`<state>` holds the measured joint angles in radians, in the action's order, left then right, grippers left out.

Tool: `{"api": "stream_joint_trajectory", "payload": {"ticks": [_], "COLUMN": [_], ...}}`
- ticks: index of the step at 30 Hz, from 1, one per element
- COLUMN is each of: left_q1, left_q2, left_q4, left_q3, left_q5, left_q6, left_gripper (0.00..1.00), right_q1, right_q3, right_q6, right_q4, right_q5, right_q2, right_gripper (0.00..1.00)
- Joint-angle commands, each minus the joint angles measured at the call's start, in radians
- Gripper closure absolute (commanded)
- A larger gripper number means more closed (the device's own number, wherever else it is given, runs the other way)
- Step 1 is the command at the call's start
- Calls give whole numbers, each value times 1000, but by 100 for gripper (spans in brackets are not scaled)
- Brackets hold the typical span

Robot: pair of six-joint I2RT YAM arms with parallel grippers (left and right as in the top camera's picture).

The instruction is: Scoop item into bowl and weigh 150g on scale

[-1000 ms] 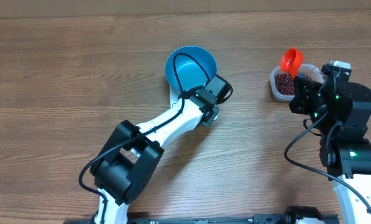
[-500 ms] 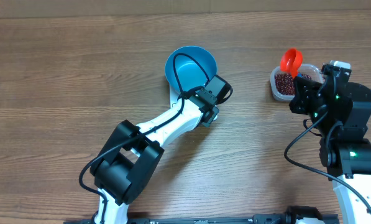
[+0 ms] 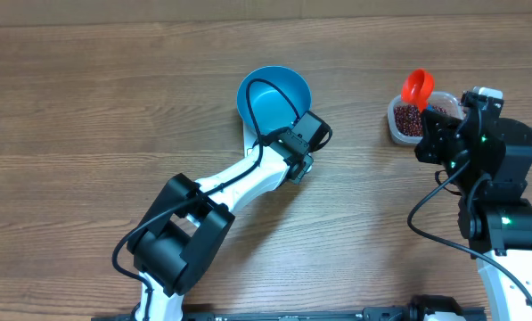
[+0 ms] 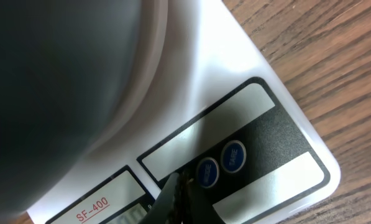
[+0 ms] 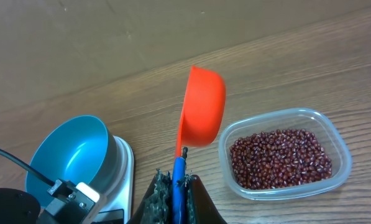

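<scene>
The blue bowl (image 3: 273,96) stands on the white scale (image 4: 235,68), and its blurred underside fills the upper left of the left wrist view. My left gripper (image 4: 180,188) is shut and empty, its tips down on the scale's dark panel beside two round blue buttons (image 4: 207,171). At the right, my right gripper (image 5: 178,186) is shut on the blue handle (image 5: 179,177) of a red scoop (image 5: 202,115). The scoop (image 3: 417,86) is held up beside the clear tub (image 5: 337,140) of small red-brown beans (image 5: 278,158). Nothing shows inside the bowl (image 5: 67,155).
The tub (image 3: 412,119) sits at the far right of the wooden table, just ahead of my right arm. My left arm (image 3: 239,183) stretches diagonally from the front centre to the scale. The scale's edge (image 5: 125,167) lies left of the right gripper.
The left wrist has shifted very slightly over the scale's panel. The right arm and scoop have not moved.
</scene>
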<state>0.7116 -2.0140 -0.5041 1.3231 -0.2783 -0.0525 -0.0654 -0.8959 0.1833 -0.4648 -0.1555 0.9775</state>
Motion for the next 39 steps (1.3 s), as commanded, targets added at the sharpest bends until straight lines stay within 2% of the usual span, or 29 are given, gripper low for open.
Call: {"api": "stream_joint_trajectory", "payload": {"ticks": [1, 11, 23, 27, 30, 34, 36, 37, 39], "left_q1": [-4, 31, 0, -91, -185, -260, -282, -288, -288], "left_q2": [-22, 117, 380, 451, 482, 489, 488, 488, 488], "left_q4": [-10, -84, -278, -327, -384, -441, -464, -478, -496], "left_q3": [-11, 137, 146, 146, 146, 146, 146, 146, 146], "left_q5": [6, 6, 27, 172, 313, 357, 358, 358, 357], "left_q6": [-14, -6, -15, 10, 79, 110, 113, 123, 148], "left_gripper": [96, 96, 96, 96, 96, 94, 44, 22, 3], "right_q1": [-8, -8, -8, -8, -8, -8, -8, -8, -8], "right_q3": [-34, -34, -34, -34, -34, -34, -34, -34, -34], "right_q6": [-3, -3, -6, -6, -7, -14, -14, -14, -14], "right_q4": [-1, -1, -1, -7, -21, -35, -42, -42, -43], "right_q5": [9, 9, 9, 8, 8, 9, 8, 8, 8], "right_q2": [-5, -5, -5, -5, -5, -5, -5, -5, -5], "right_gripper": [96, 96, 96, 96, 96, 96, 96, 97, 96]}}
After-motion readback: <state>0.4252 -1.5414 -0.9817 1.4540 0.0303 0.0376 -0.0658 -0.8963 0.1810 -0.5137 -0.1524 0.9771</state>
